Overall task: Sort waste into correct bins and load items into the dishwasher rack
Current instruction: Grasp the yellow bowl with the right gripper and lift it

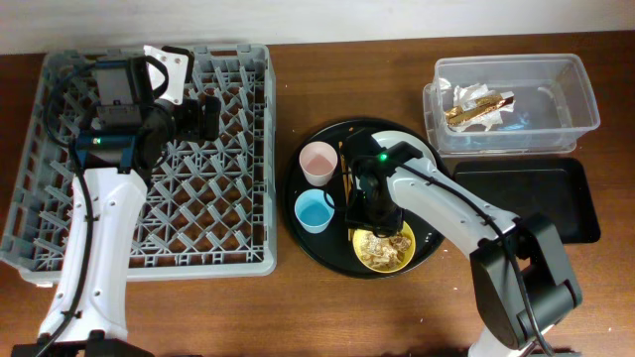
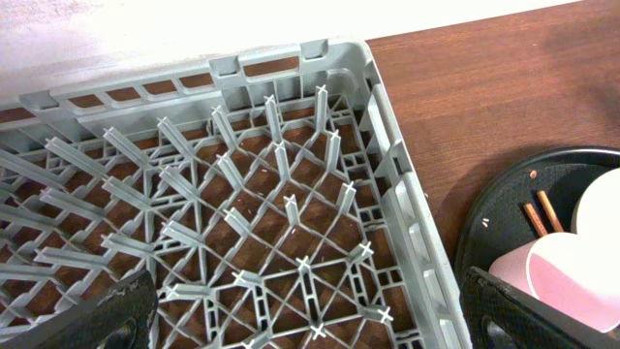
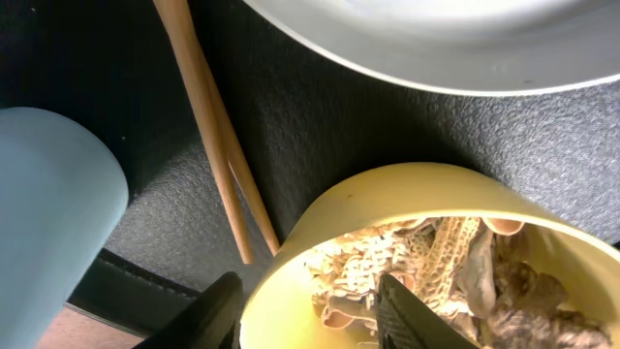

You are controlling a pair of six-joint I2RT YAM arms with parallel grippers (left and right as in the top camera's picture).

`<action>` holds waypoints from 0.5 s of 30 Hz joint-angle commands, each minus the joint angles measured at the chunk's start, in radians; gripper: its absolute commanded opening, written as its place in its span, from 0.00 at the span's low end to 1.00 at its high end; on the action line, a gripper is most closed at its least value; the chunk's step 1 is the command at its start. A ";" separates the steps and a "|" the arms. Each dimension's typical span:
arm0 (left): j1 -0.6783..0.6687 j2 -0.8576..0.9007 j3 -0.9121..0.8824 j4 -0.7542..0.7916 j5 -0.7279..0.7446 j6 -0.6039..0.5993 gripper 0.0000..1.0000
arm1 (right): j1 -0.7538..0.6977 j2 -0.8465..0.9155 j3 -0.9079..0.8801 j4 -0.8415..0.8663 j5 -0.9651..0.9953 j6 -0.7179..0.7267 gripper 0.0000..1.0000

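Note:
The grey dishwasher rack [image 1: 238, 253] fills the left of the table and holds nothing. My left gripper [image 1: 203, 117] hovers open over its right part, seen as lattice [image 2: 291, 223] between the fingers [image 2: 310, 325]. On the round black tray [image 1: 298, 220] sit a pink cup [image 1: 317, 161] [image 2: 572, 281], a blue cup [image 1: 316, 210] [image 3: 48, 194], chopsticks [image 1: 342, 177] [image 3: 208, 126], a pale plate [image 1: 412, 144] [image 3: 436, 39] and a yellow bowl [image 1: 397, 260] [image 3: 407, 194] of tan food scraps [image 3: 436, 262]. My right gripper [image 1: 369, 223] [image 3: 305, 310] is open, straddling the bowl's rim, one finger inside.
A clear tub [image 1: 580, 99] at the back right holds crumpled white paper with a brown-gold wrapper [image 1: 481, 104]. A shallow black rectangular tray [image 1: 556, 198] lies in front of it, right of the round tray. The right arm lies over the plate.

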 commanded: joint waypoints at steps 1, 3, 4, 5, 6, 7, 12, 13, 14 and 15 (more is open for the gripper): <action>0.003 0.005 0.018 -0.001 0.014 -0.009 0.99 | 0.026 -0.002 -0.008 0.006 -0.001 0.004 0.43; 0.003 0.005 0.018 -0.001 0.014 -0.009 0.99 | 0.039 -0.002 -0.014 0.010 -0.001 0.004 0.41; 0.003 0.005 0.018 -0.001 0.014 -0.009 0.99 | 0.040 -0.002 -0.021 0.010 -0.001 0.004 0.41; 0.003 0.005 0.018 -0.001 0.014 -0.009 0.99 | 0.039 0.003 -0.024 0.010 -0.006 0.005 0.41; 0.003 0.005 0.018 -0.001 0.014 -0.009 0.99 | 0.039 0.014 -0.024 0.010 -0.014 0.004 0.41; 0.003 0.005 0.018 -0.001 0.014 -0.009 0.99 | 0.039 0.031 -0.024 0.010 -0.026 0.004 0.41; 0.003 0.005 0.018 -0.001 0.014 -0.009 0.99 | 0.036 0.065 -0.024 0.013 -0.050 0.000 0.25; 0.003 0.005 0.018 -0.001 0.014 -0.009 0.99 | 0.036 0.065 -0.024 0.013 -0.050 0.000 0.18; 0.003 0.005 0.018 -0.002 0.014 -0.009 0.99 | 0.035 0.065 -0.017 0.008 -0.050 0.000 0.10; 0.003 0.005 0.018 -0.001 0.014 -0.009 0.99 | 0.035 0.065 -0.011 0.003 -0.050 0.000 0.04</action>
